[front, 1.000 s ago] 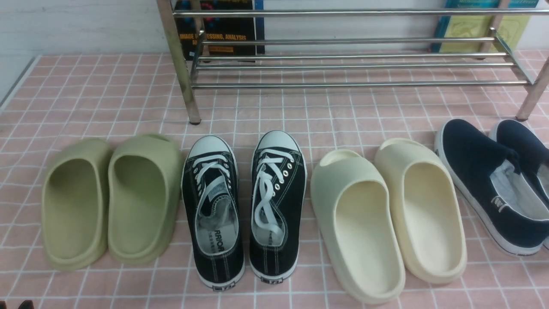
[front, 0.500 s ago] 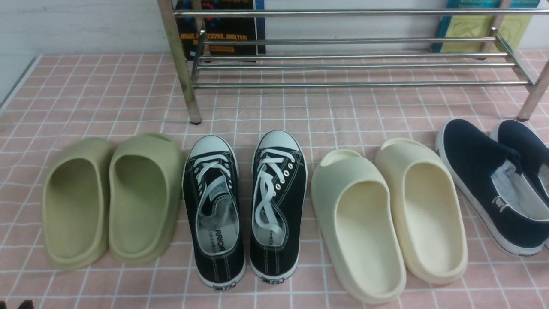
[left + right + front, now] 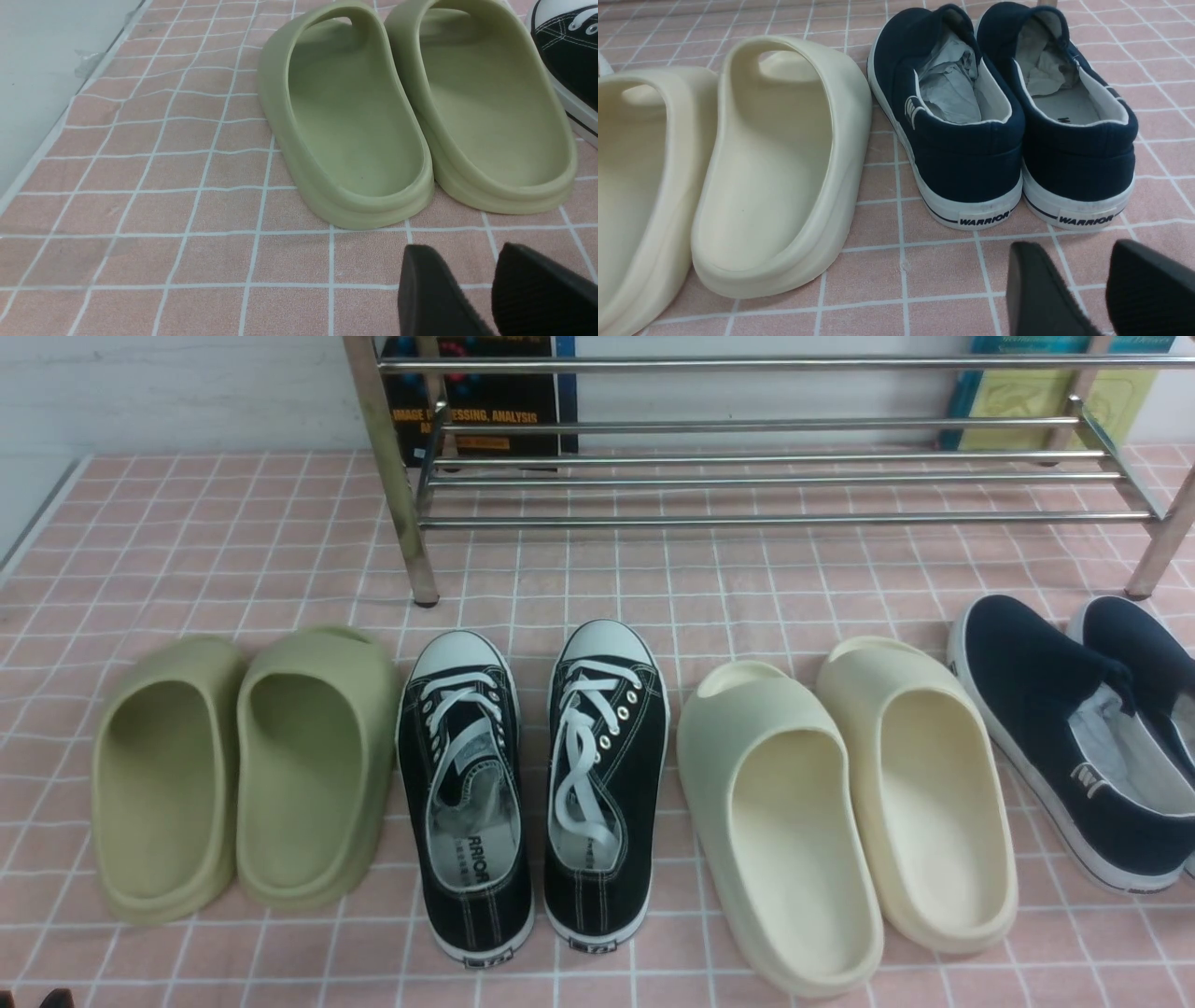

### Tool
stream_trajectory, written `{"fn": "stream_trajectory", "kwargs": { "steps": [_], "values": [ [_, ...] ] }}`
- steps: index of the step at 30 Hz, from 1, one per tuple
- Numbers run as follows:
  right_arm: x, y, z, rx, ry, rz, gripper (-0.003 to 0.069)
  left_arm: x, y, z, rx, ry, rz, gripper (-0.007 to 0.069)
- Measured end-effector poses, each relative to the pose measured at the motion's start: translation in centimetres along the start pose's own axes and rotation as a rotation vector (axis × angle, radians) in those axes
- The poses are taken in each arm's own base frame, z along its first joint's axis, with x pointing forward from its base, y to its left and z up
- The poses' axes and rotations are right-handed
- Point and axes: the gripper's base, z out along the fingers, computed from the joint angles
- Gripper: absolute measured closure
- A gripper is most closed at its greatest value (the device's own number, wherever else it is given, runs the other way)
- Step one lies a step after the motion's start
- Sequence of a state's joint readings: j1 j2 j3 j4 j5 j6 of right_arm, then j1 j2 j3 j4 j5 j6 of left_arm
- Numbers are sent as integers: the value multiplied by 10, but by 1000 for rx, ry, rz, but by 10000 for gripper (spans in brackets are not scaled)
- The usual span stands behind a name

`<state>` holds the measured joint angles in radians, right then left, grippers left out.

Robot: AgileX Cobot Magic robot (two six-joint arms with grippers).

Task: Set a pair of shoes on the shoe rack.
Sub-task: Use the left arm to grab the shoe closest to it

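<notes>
Pincers spread and empty, my left gripper (image 3: 451, 254) sits nearer the left black sneaker (image 3: 471, 877), which lies forward and rightward on the floor, its toe-to-heel axis pointing roughly toward the rack (image 3: 784, 520).

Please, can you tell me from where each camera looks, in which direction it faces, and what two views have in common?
Front view: between the two arms, facing forward and down at the sneakers and rack; a left gripper tip shows at the corner.
Left wrist view: on the left wrist, facing the green slides; left gripper shows, open.
Right wrist view: on the right wrist, facing the navy slip-ons; right gripper shows, open.
Front and right wrist views share the cream slides.
</notes>
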<state>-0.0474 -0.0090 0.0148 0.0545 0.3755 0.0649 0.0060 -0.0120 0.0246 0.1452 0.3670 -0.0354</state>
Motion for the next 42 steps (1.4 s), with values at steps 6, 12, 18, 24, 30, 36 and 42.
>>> {"fn": "stream_trajectory", "kwargs": {
  "steps": [6, 12, 18, 24, 30, 36, 42],
  "values": [
    [0, 0, 0, 0, 0, 0, 419, 0, 0, 0, -2, 0, 6, 384],
    [0, 0, 0, 0, 0, 0, 419, -1, 2, 0, -23, -9, 34, 384],
    [0, 0, 0, 0, 0, 0, 419, -9, -9, -1, 131, -61, -734, 384],
    [0, 0, 0, 0, 0, 0, 419, -14, -12, -2, 215, -69, -1189, 384],
    [0, 0, 0, 0, 0, 0, 419, -16, -12, -2, 230, -84, -1257, 384],
    [0, 0, 0, 0, 0, 0, 419, -62, -10, -27, 293, -149, -1052, 394],
    [0, 0, 0, 0, 0, 0, 419, -140, 4, -67, 159, -20, -571, 563]
  ]
}}
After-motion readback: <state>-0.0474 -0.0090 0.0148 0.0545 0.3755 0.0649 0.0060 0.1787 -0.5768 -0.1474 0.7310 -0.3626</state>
